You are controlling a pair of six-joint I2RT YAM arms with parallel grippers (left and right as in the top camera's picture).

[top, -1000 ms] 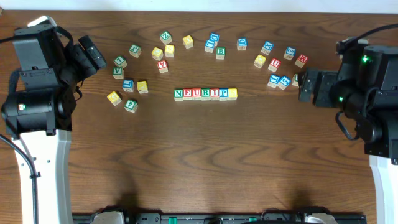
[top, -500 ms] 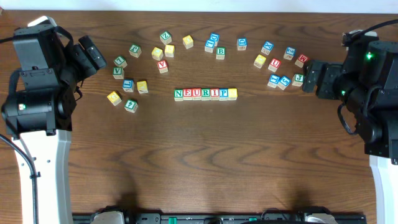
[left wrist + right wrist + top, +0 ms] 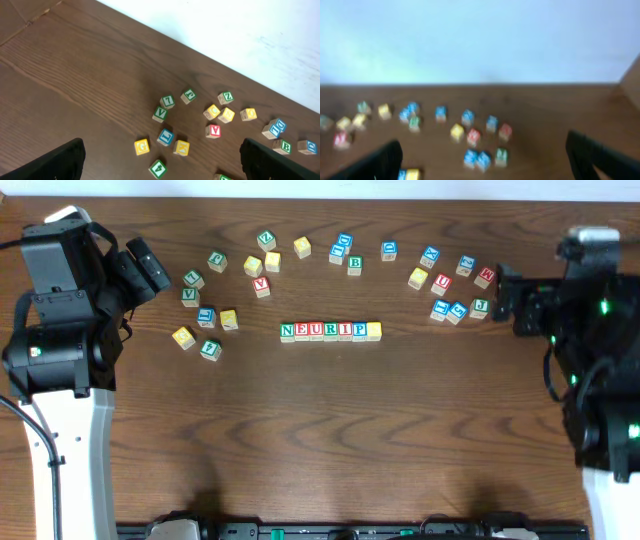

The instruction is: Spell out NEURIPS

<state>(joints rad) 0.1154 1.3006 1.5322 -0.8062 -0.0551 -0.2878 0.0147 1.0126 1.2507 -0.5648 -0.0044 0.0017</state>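
A straight row of seven cubes point(image 3: 330, 331) lies mid-table, reading N, E, U, R, I, P and ending on the right in a plain yellow face point(image 3: 373, 330). My left gripper point(image 3: 152, 268) hovers open at the far left, above and left of the row; in its wrist view the left gripper point(image 3: 162, 162) holds nothing. My right gripper point(image 3: 508, 300) is open at the far right, well clear of the row. The blurred right wrist view shows the right gripper point(image 3: 490, 160) empty, with the row's blue and yellow end point(image 3: 407, 174) at bottom left.
Loose lettered cubes ring the row: a left cluster point(image 3: 205, 317) with V, L, G, 4, an upper-middle group near the B cube point(image 3: 354, 265), and a right cluster point(image 3: 448, 308) beside the J cube point(image 3: 480, 307), just left of my right gripper.
My right arm has pulled back to the right and turned, uncovering the J cube. The left arm and the cube row have not moved.
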